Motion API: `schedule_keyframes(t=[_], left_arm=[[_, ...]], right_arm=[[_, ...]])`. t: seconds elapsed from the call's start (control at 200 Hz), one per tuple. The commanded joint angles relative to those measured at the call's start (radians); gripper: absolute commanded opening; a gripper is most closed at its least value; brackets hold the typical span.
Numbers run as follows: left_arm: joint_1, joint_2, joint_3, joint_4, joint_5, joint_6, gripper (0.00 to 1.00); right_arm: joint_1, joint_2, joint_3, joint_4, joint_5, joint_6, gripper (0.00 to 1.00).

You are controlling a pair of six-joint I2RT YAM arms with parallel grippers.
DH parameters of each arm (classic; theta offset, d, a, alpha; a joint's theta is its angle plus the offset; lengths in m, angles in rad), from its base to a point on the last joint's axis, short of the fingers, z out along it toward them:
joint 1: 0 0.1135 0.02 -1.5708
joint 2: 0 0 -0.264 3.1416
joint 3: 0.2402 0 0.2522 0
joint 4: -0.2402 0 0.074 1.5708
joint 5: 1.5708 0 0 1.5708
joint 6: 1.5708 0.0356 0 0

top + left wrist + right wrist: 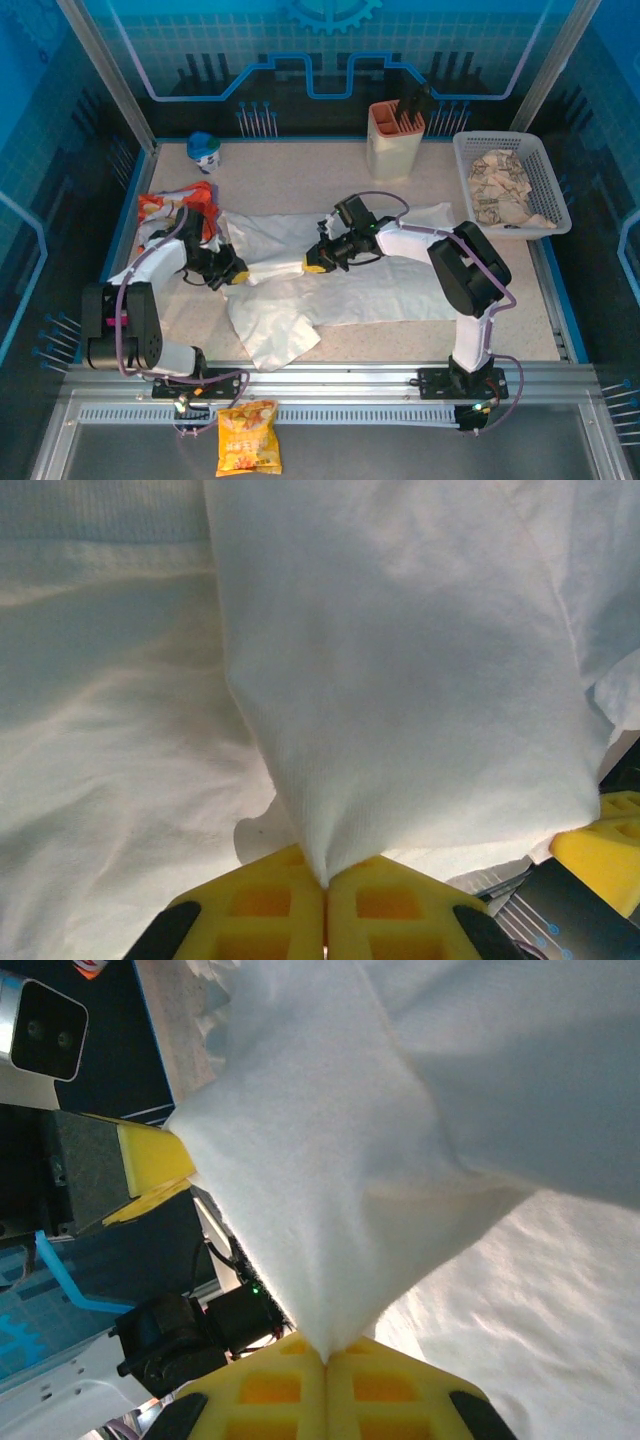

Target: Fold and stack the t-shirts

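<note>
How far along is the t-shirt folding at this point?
Early. Done: nothing looks folded or stacked yet. In hand: the left claw and right claw are each shut on a pinch of the white soft-fabric t-shirt, which lies mostly spread out under the arms. Left: finishing this fold, then stacking.

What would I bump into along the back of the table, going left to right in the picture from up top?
blue-topped cup → tan holder → white basket
</note>
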Motion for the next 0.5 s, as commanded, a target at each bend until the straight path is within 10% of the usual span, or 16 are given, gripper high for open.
schedule_keyframes(t=[0.0,0.13,0.26,0.38,0.495], left_arm=[[0.015,0.021,-0.007,-0.047,-0.022,0.041,0.09],[0.015,0.001,0.005,-0.078,-0.084,0.041,0.15],[0.015,-0.067,0.027,-0.121,-0.154,0.034,0.37],[0.011,-0.164,-0.003,-0.111,-0.131,0.001,0.39],[-0.024,-0.238,-0.062,-0.069,-0.107,-0.04,0.39]], right_arm=[[-0.01,0.034,0.018,-0.084,-0.017,-0.051,0.02],[-0.01,0.032,-0.008,-0.101,0.023,-0.065,0.08],[-0.002,-0.008,-0.02,-0.146,0.093,-0.095,0.46],[0.015,-0.056,-0.026,-0.173,0.153,-0.116,0.7],[0.034,-0.08,-0.034,-0.181,0.219,-0.127,0.73]])
